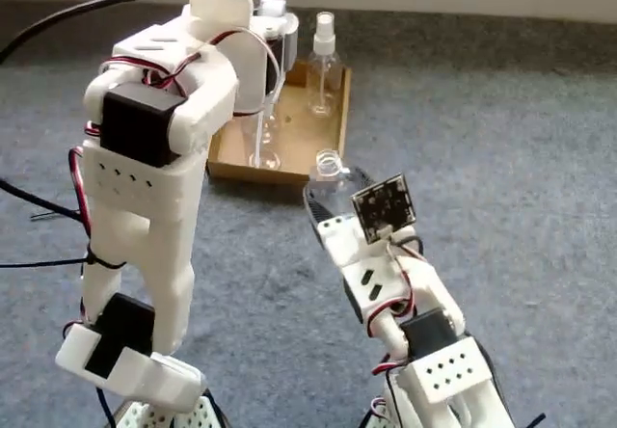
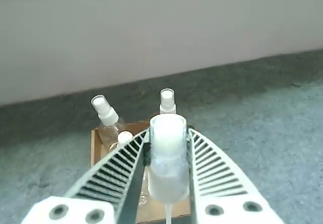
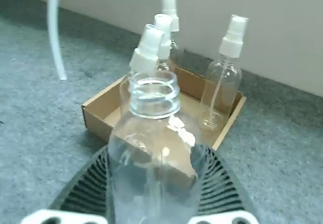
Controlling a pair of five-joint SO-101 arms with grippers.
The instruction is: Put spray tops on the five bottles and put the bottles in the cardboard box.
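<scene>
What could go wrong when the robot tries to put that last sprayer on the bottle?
The thin tube under the spray top hangs well aside of the open bottle, so it might miss the narrow neck. The four capped bottles stand close together in the cardboard box; a bump there could probably topple them.

White plastic left arm (image 1: 145, 226) and right arm (image 1: 448, 375), black servo blocks (image 1: 140, 124), red, black and white cables (image 1: 75, 182), rows of small holes (image 1: 120, 173), square black board (image 1: 384, 206), ribbed fingers (image 2: 113, 173) on left gripper (image 2: 168, 133).
</scene>
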